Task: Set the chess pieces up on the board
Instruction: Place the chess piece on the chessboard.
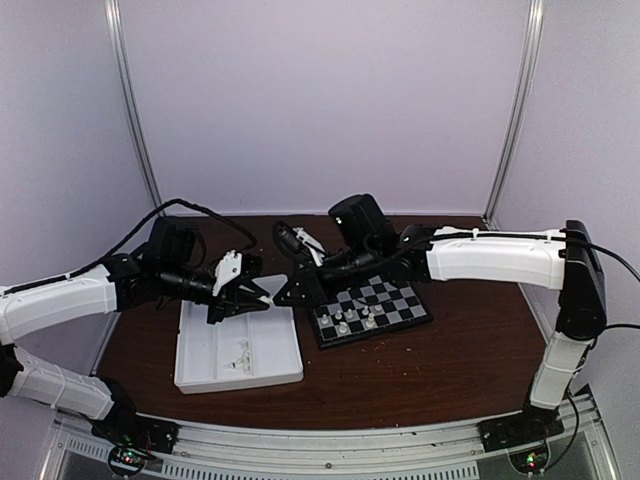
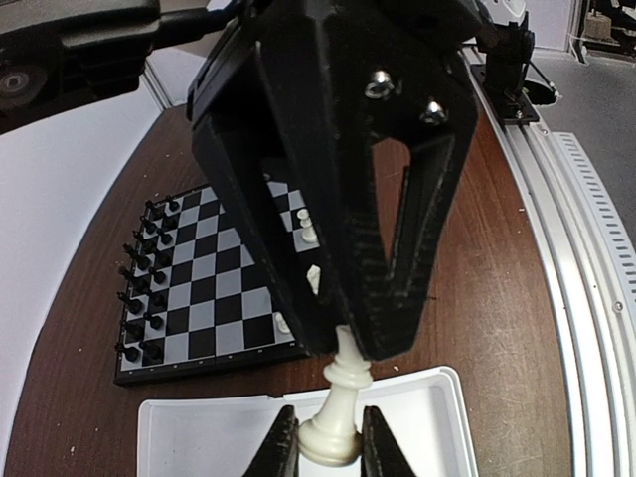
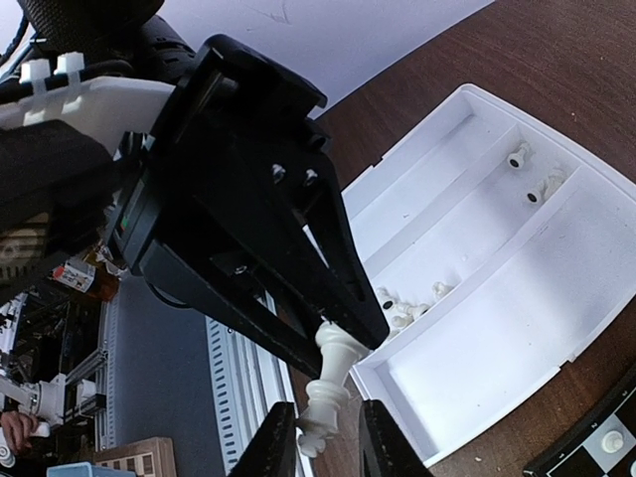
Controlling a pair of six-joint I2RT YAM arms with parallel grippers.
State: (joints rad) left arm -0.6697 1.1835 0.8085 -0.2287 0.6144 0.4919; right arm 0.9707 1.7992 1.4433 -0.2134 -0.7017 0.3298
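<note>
Tiny white plastic chessman (image 2: 336,412), long axis spanning 2 pincers: base clenched in left pincer (image 2: 329,442), head between jaws of right pincer (image 3: 323,437), grip there undeterminable.

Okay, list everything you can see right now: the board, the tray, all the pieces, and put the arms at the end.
board: one, black and pale chequered, on the table right of the tray
tray: one, white, compartmented, left of the board
table: one, dark brown
black chessmen: many, black, two rows along one board edge
standing white pieces: several, white, on the board's near rows
loose white pieces: several, white, lying in the tray's compartments
held white piece: one, white, in the air over the tray's far edge
left gripper: one, black, shut on the piece's base
right gripper: one, black, tips at the piece's top, grip unclear
</note>
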